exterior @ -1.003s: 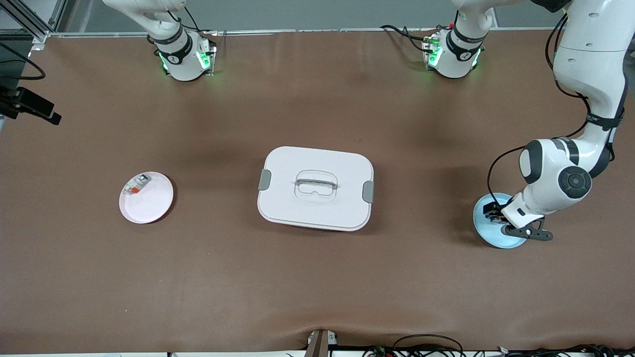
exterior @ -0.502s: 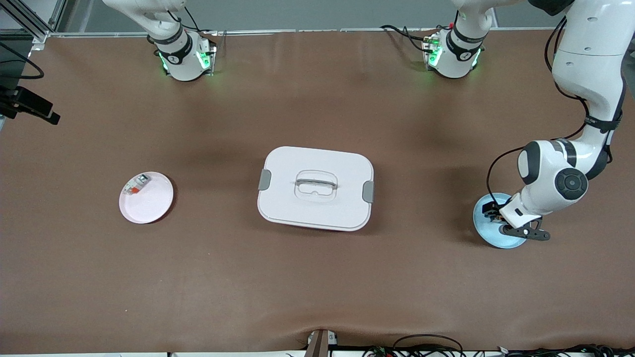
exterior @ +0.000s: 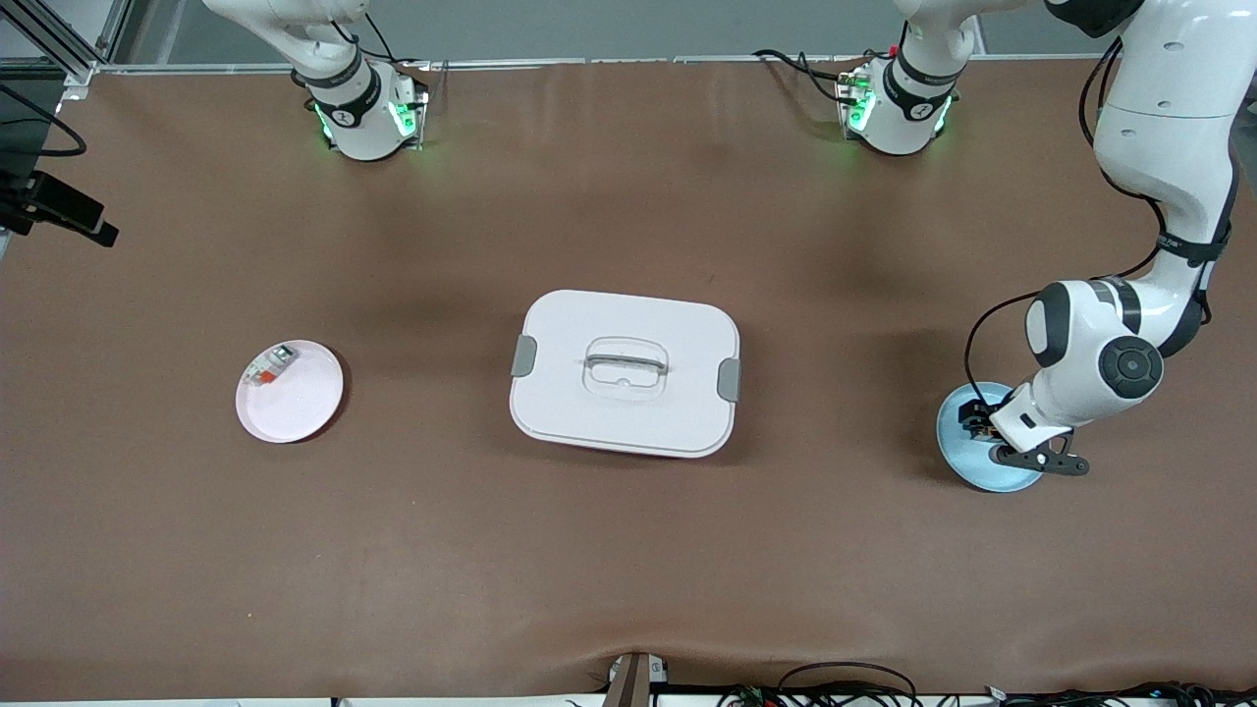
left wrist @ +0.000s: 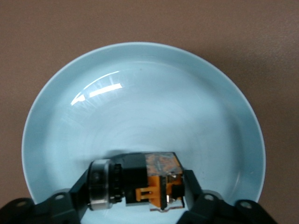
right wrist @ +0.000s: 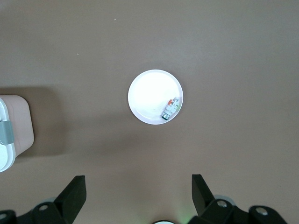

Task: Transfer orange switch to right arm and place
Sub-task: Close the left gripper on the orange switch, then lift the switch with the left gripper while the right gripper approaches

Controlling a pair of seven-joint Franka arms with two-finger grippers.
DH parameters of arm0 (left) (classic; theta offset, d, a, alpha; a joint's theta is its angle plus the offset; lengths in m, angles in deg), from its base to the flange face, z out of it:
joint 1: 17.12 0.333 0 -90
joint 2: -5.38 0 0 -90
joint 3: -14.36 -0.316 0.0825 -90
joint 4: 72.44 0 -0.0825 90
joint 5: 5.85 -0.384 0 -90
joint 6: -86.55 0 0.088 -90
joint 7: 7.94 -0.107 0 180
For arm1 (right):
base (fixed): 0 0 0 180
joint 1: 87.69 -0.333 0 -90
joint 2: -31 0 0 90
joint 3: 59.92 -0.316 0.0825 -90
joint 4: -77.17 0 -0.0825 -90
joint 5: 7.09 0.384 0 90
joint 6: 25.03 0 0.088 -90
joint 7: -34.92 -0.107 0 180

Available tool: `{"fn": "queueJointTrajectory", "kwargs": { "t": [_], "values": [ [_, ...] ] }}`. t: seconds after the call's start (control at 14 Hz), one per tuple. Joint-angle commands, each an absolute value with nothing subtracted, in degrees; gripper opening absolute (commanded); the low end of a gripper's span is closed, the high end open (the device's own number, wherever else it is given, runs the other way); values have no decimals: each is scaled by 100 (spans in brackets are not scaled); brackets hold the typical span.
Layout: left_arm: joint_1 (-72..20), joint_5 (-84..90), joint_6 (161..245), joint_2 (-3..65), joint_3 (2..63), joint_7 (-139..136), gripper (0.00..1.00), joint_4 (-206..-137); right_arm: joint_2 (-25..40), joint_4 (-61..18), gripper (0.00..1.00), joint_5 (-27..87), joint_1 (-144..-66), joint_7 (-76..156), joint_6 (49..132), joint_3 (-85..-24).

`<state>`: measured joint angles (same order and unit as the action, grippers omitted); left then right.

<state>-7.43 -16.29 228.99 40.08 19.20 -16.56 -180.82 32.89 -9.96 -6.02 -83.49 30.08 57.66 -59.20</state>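
The orange switch [left wrist: 149,179], a small black block with an orange band and a silver cap, lies on the light blue plate [left wrist: 140,93] at the left arm's end of the table. My left gripper [left wrist: 138,182] is down on that plate, with one finger against each end of the switch, closing on it. In the front view the left gripper [exterior: 980,420] and the switch [exterior: 975,416] show over the blue plate [exterior: 982,473]. My right gripper [right wrist: 138,184] is open and empty, high over the table; the right arm waits.
A white lidded box [exterior: 625,373] with a handle stands mid-table and also shows in the right wrist view [right wrist: 9,135]. A pale pink plate [exterior: 295,407] toward the right arm's end holds a white-grey part with a red-orange end [exterior: 268,365]; plate [right wrist: 149,95] and part [right wrist: 171,108] lie below the right gripper.
The left arm's wrist has shifted very slightly over the blue plate. The switch, the box and the pink plate have not moved.
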Motion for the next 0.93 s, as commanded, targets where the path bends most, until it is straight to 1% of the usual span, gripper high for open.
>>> {"fn": "queueJointTrajectory", "kwargs": {
  "t": [0.0, 0.43, 0.64, 0.86],
  "values": [
    [-727, -1816, 22815, 3809, 1920, -1559, 0, -18045, 3240, -862, 100, -674, -8233, 2983, 5697, -6010],
    [-771, -1746, 21849, 3281, 2008, -1532, 0, -17343, 3240, -861, 100, -674, -8233, 2974, 5697, -6010],
    [-736, -1667, 20989, 3017, 2262, -1541, 0, -16808, 3232, -862, 100, -656, -8276, 2956, 5706, -6019],
    [-736, -1141, 20434, 2850, 2324, -1524, 0, -16412, 3223, -862, 100, -630, -8294, 2956, 5714, -6027]
  ]
}}
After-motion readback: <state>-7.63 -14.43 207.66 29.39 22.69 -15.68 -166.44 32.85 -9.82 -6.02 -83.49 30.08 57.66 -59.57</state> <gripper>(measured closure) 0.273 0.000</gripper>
